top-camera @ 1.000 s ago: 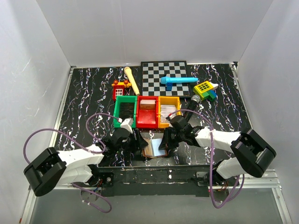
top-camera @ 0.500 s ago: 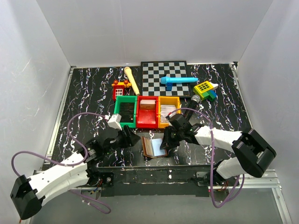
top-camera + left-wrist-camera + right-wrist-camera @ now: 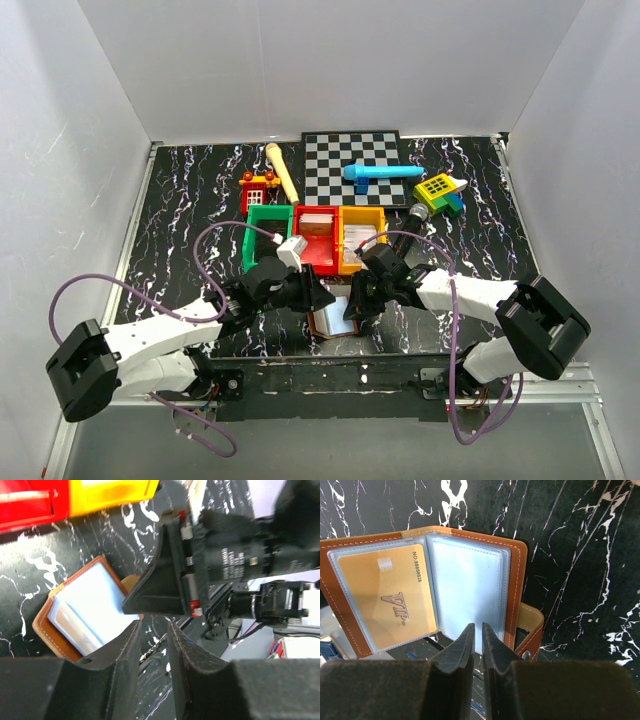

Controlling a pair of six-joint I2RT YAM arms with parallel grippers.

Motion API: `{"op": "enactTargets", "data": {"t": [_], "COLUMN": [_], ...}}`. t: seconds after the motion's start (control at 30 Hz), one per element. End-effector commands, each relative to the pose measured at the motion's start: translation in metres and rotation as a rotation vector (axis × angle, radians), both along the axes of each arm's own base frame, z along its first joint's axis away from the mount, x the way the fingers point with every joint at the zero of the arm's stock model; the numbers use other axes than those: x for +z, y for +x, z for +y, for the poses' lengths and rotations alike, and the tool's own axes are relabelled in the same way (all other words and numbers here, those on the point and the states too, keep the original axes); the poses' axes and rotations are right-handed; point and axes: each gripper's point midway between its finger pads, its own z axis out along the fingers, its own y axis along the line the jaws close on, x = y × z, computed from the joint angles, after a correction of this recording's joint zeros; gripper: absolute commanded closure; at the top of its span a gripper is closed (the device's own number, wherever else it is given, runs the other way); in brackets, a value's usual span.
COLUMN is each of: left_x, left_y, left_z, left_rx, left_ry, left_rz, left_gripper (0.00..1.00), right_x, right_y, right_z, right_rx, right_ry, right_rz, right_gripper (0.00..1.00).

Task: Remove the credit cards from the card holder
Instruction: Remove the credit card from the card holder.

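The brown card holder (image 3: 516,580) lies open and tilted up near the table's front edge (image 3: 333,320). A gold VIP credit card (image 3: 395,597) sits in its left sleeve, and the pale blue sleeve (image 3: 467,587) beside it looks empty. My right gripper (image 3: 477,629) is shut on the lower edge of that pale blue panel and holds the holder up. My left gripper (image 3: 154,627) hovers above the holder (image 3: 85,612). It stands open by a narrow gap with nothing between the fingers. It faces the right gripper's black body (image 3: 170,580).
A green bin (image 3: 250,240), a red bin (image 3: 318,266) and an orange bin (image 3: 346,262) stand in a row just behind the grippers. Farther back are a chessboard (image 3: 340,160), a blue toy (image 3: 380,173), a wooden stick (image 3: 283,170), a red toy house (image 3: 258,190) and a yellow-green toy (image 3: 440,190).
My left arm has swung right, back toward the card holder, and its jaws have narrowed. The right gripper has kept its hold in the same place.
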Motion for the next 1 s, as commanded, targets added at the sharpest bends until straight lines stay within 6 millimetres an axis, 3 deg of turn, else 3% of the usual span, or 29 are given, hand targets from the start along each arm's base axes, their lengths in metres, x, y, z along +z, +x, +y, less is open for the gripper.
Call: {"op": "enactTargets", "data": {"t": [0.0, 0.23, 0.47, 0.6, 0.73, 0.9, 0.97], "left_x": [-0.026, -0.074, -0.098, -0.104, -0.103, -0.102, -0.1], "left_y": [-0.011, -0.015, -0.016, -0.015, -0.014, -0.013, -0.012], "left_z": [0.001, 0.036, 0.044, 0.049, 0.049, 0.049, 0.049], "left_rx": [-0.031, 0.093, 0.12, 0.138, 0.142, 0.142, 0.147], "left_ry": [0.037, 0.143, 0.211, 0.234, 0.231, 0.235, 0.231], "left_rz": [0.038, 0.109, 0.148, 0.153, 0.148, 0.146, 0.14], "left_gripper": [0.76, 0.85, 0.86, 0.87, 0.87, 0.87, 0.87], "right_x": [0.011, 0.013, 0.022, 0.044, 0.08, 0.119, 0.123], "right_y": [0.009, 0.007, 0.008, 0.011, 0.012, 0.006, 0.002], "right_z": [0.006, 0.003, 0.003, 0.007, 0.022, 0.056, 0.068], "right_rx": [0.009, 0.016, 0.023, 0.039, 0.068, 0.142, 0.167], "right_ry": [0.011, 0.012, 0.011, 0.071, 0.191, 0.367, 0.404], "right_rz": [-0.036, -0.041, -0.061, -0.139, -0.246, -0.276, -0.255], "right_gripper": [0.83, 0.83, 0.84, 0.83, 0.78, 0.62, 0.56]}}
